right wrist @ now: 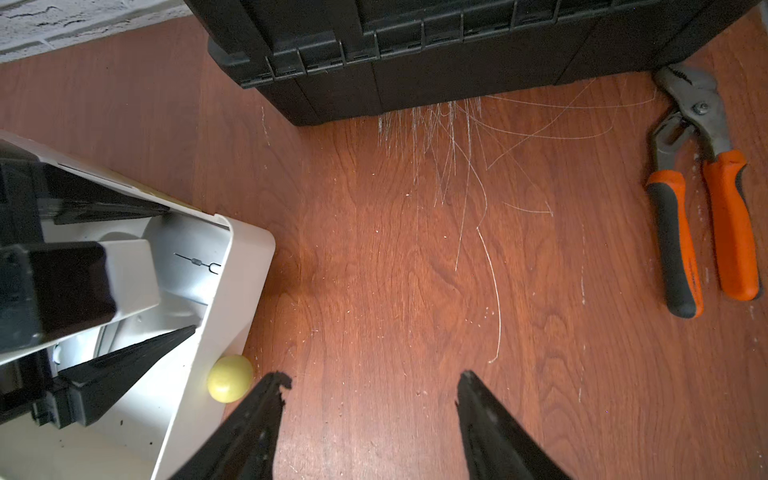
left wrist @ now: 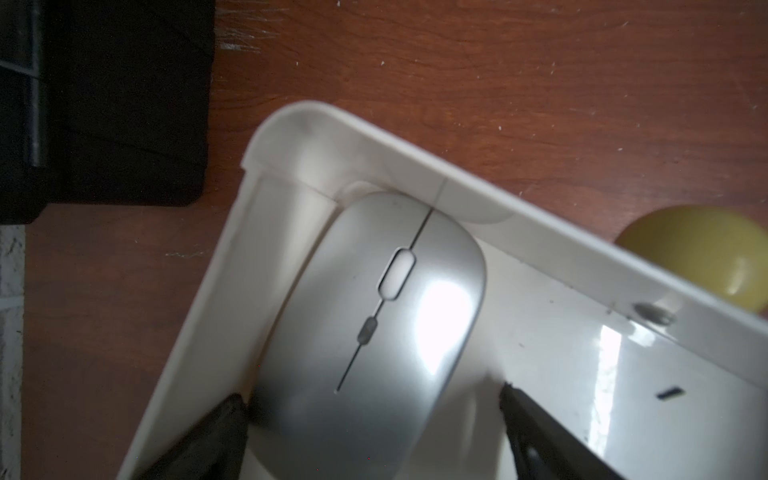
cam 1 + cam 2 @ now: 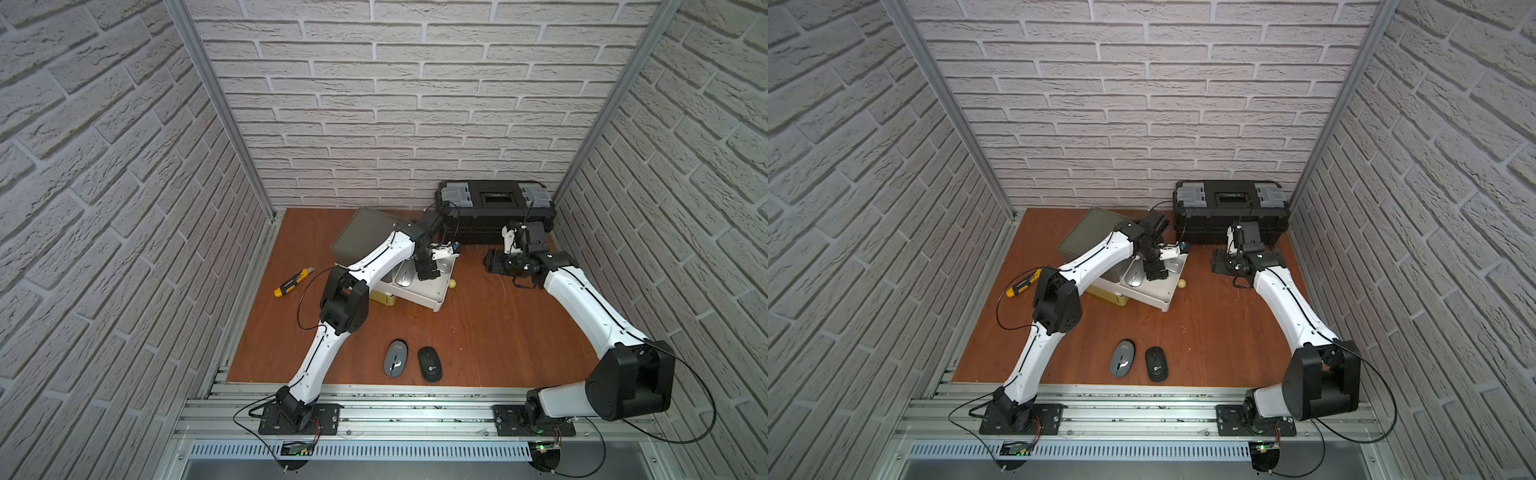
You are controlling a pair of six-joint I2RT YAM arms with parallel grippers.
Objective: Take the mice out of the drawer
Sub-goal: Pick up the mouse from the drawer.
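Observation:
A white drawer (image 3: pixel 440 300) stands pulled out at the table's middle back. Inside it, in a corner, lies a shiny silver mouse (image 2: pixel 374 316), partly seen in a top view (image 3: pixel 404 276). My left gripper (image 2: pixel 372 399) is lowered into the drawer, open. Its fingertips (image 2: pixel 513 399) straddle the rear end of the silver mouse without clamping it. On the table near the front lie a grey mouse (image 3: pixel 395 358) with a dark stripe and a black mouse (image 3: pixel 430 363) side by side. My right gripper (image 1: pixel 372 382) hangs open and empty over bare wood to the drawer's right.
A black toolbox (image 3: pixel 496 203) stands against the back wall. Orange-handled pliers (image 1: pixel 702 199) lie in front of it. The yellow round drawer knob (image 1: pixel 230 378) sticks out beside my right gripper. A yellow-black utility knife (image 3: pixel 291 283) lies left of the drawer. The drawer's grey cabinet (image 3: pixel 365 232) stands behind the left arm.

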